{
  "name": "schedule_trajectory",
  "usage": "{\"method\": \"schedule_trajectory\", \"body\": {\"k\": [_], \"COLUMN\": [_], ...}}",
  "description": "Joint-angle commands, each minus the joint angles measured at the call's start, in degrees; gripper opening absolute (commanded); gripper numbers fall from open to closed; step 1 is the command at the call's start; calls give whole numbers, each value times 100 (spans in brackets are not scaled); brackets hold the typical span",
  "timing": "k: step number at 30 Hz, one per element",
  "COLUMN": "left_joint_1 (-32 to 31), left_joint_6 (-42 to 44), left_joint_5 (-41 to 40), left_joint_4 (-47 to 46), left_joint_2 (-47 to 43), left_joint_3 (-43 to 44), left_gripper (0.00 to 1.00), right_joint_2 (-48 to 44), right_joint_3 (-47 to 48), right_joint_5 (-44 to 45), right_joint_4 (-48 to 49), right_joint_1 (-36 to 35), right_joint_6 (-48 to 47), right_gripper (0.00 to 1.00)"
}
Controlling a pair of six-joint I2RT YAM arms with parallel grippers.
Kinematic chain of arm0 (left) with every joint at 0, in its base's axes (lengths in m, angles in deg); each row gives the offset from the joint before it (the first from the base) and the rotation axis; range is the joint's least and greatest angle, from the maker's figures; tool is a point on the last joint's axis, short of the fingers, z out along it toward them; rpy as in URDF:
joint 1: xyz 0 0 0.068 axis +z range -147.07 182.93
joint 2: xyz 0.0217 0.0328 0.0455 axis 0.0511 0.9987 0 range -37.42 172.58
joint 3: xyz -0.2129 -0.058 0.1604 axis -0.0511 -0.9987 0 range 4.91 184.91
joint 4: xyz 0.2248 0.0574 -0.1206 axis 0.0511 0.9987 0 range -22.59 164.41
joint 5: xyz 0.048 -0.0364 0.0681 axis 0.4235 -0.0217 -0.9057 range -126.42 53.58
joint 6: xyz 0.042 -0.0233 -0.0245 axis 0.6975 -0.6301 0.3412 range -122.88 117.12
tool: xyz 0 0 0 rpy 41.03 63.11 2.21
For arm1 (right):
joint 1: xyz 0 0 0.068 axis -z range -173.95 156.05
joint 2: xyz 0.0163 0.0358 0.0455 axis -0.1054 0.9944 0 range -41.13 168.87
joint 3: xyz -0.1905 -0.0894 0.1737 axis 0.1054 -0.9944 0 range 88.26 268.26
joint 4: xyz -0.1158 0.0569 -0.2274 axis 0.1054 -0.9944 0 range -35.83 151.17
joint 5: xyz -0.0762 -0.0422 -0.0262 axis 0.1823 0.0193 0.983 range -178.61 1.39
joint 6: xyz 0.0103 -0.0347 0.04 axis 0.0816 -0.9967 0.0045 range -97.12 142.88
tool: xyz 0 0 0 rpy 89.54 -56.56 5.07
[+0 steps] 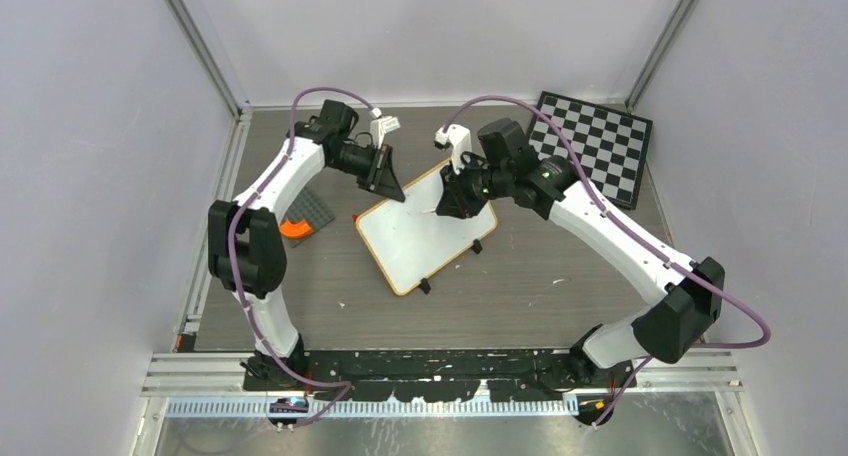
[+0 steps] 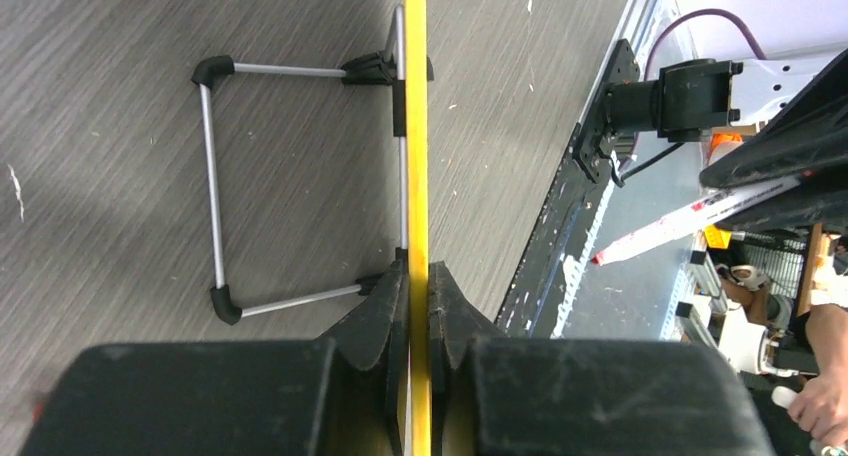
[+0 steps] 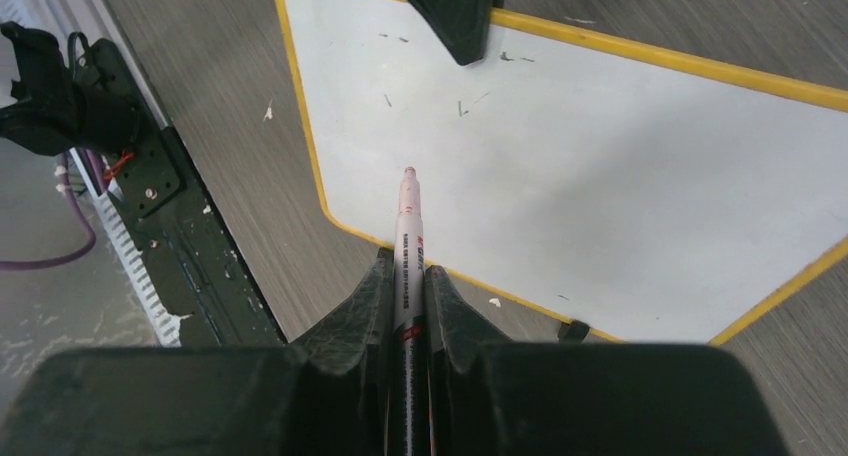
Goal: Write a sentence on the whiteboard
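The whiteboard (image 1: 420, 236) lies mid-table, white with a yellow-orange rim and black feet. Its face is blank apart from a few faint specks; no red sentence shows. My left gripper (image 1: 392, 188) is shut on the board's far left rim; in the left wrist view (image 2: 418, 276) its jaws clamp the rim (image 2: 416, 126) edge-on, with the wire stand (image 2: 215, 176) beside it. My right gripper (image 1: 450, 204) is shut on a red-tipped marker (image 3: 407, 246), uncapped, its tip over the board's face (image 3: 600, 156) near the left edge.
A black-and-white checkered board (image 1: 592, 144) leans at the back right. A grey plate with an orange piece (image 1: 298, 224) lies left of the whiteboard. The table's near edge has a black rail (image 1: 450, 366). Walls close in on both sides.
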Motion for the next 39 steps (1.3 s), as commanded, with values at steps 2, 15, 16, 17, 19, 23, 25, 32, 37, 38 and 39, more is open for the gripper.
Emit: {"method": "schedule_trajectory", "body": {"k": [2,15,16,17,19,23,25,32,37,38,39], "left_joint_1": [-185,-53,157,347,682,1002,1010,1010,925,896,867], "left_joint_6": [700,775,592,455,257,191,289,11,62,63,64], "left_joint_5": [165,283,329,439,560,574,530,602,763,754,746], "left_joint_4": [421,1159,1112,1079,1017,1063,1110,665,784,794,789], "left_joint_2": [171,556,456,341,64,-519,-678,-686,-443,-413,-393], "left_joint_3": [563,1401,1395,1355,1200,634,350,-225,-39,-20,-14], "left_gripper": [2,40,44,48,51,52,53,49,43,42,40], "right_joint_2": [-152,-64,-46,-16,67,257,396,716,877,903,932], "right_joint_3": [-65,-217,-227,-223,-174,20,206,567,717,751,768], "right_joint_5": [-303,149,236,289,437,776,911,1337,1398,1406,1424], "right_joint_4": [-31,419,510,606,771,973,981,998,980,963,955], "right_joint_1": [-110,-365,-419,-447,-573,-790,-892,-1211,-1274,-1304,-1325], "right_joint_6": [-178,69,128,173,280,293,271,266,320,314,316], "right_gripper": [0,0,0,0,0,0,0,0,0,0,0]}}
